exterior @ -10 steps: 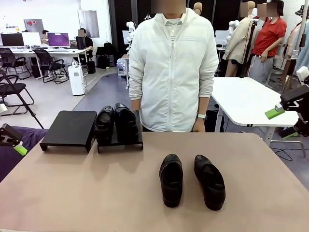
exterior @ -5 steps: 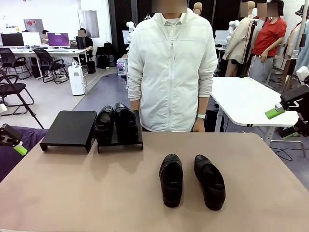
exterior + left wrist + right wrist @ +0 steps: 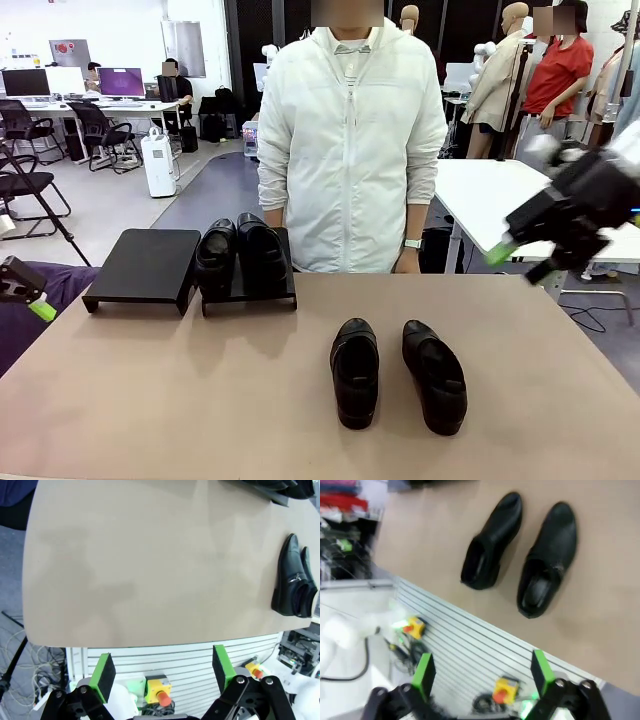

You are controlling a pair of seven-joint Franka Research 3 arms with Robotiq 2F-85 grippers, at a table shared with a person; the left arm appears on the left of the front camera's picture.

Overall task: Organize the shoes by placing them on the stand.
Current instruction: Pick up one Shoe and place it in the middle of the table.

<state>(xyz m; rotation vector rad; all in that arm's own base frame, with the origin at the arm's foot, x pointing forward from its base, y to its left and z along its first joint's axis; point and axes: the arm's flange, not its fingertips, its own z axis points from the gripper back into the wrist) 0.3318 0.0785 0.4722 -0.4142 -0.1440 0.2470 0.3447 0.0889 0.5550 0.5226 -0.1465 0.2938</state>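
Nearest, on the bare beige worktop (image 3: 150, 400): two glossy black leather slip-on shoes with rounded toes, left loose shoe (image 3: 355, 372) and right loose shoe (image 3: 434, 376), side by side with a narrow gap, on neither platform yet. Above the right edge, blurred: right arm (image 3: 585, 195), right jaws apart, green pads wide and holding nothing. From its wrist camera, both loose shoes in plain sight below. Low at the left edge: left arm (image 3: 15, 280), left jaws apart too, empty, well clear of the shoes.

Farther back: empty matte-black rectangular platform (image 3: 145, 262). Just beside it on the right, matching platform (image 3: 250, 297), already carrying a pair of the same black shoes (image 3: 215, 255). Beyond, a person in a white jacket (image 3: 350, 150), one hand (image 3: 405, 262) at the far edge.

Likely troubles from here:
- Polished leather slipping from the pads if pinched across the smooth upper rather than at the collar.
- One pad nudging the neighbouring shoe, given the narrow gap.
- A long carry to the empty platform at far left, passing close enough to the stored pair to knock it off.
- A bump sliding the light-looking platform.
- Both arms meeting over the middle.
- The person's hand near that path.
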